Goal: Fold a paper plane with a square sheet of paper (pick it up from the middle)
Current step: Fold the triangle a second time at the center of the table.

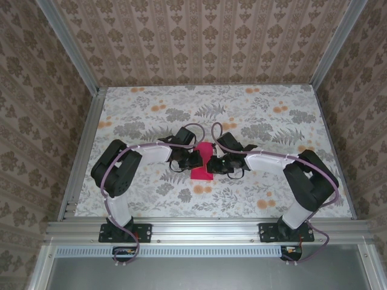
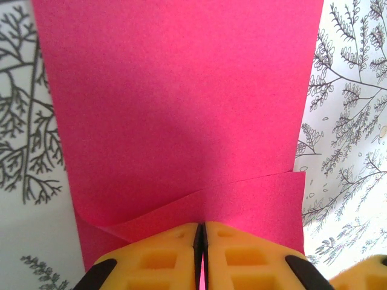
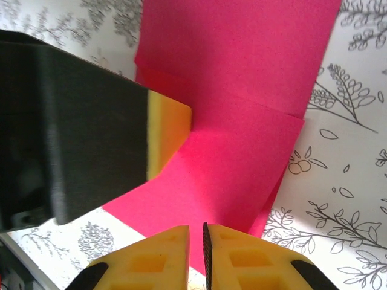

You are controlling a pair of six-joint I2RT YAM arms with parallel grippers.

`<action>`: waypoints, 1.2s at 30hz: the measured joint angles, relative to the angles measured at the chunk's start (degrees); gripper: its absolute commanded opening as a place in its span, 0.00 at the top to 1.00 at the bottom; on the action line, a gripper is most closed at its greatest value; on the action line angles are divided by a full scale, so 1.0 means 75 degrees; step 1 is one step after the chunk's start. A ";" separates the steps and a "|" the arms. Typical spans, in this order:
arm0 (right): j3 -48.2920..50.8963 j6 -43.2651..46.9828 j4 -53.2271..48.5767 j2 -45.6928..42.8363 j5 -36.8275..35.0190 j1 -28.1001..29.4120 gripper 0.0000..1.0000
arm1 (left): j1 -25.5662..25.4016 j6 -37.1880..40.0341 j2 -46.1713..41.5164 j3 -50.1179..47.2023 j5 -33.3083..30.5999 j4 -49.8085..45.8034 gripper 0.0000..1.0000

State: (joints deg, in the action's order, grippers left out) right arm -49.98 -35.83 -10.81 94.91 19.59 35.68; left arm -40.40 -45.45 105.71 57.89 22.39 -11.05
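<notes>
The magenta-pink sheet of paper (image 1: 202, 167) lies folded into a narrow shape with overlapping layers on the flowered table, between the two wrists. My left gripper (image 1: 196, 159) reaches it from the left. In the left wrist view its yellow jaws (image 2: 201, 228) are shut and press down on the paper (image 2: 181, 109). My right gripper (image 1: 217, 164) comes from the right. Its jaws (image 3: 196, 228) stand almost together with a thin slit, and the flat paper (image 3: 242, 151) shows through it underneath. The left gripper's yellow fingertip (image 3: 169, 136) touches the paper there.
The tablecloth (image 1: 272, 121) has grey leaf and orange flower prints. Aluminium rails (image 1: 199, 228) frame the table, with patterned walls on three sides. Both arms bend inward, elbows out toward the side rails.
</notes>
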 measured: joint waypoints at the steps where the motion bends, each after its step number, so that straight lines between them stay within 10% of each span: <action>1: 0.0000 0.0020 -0.0020 0.0070 0.0029 0.0000 0.84 | 0.0000 0.0000 0.0000 0.0000 0.0000 -0.0003 0.87; 36: -0.0073 0.0819 -0.0938 0.0163 -0.0192 0.0277 0.82 | -0.0009 -0.0058 0.0058 0.0189 -0.0090 -0.0318 0.87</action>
State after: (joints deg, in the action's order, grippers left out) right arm -50.52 -29.69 -17.85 96.14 18.15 37.76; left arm -40.47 -45.89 106.15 59.31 21.71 -13.43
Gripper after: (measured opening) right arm 0.177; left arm 0.133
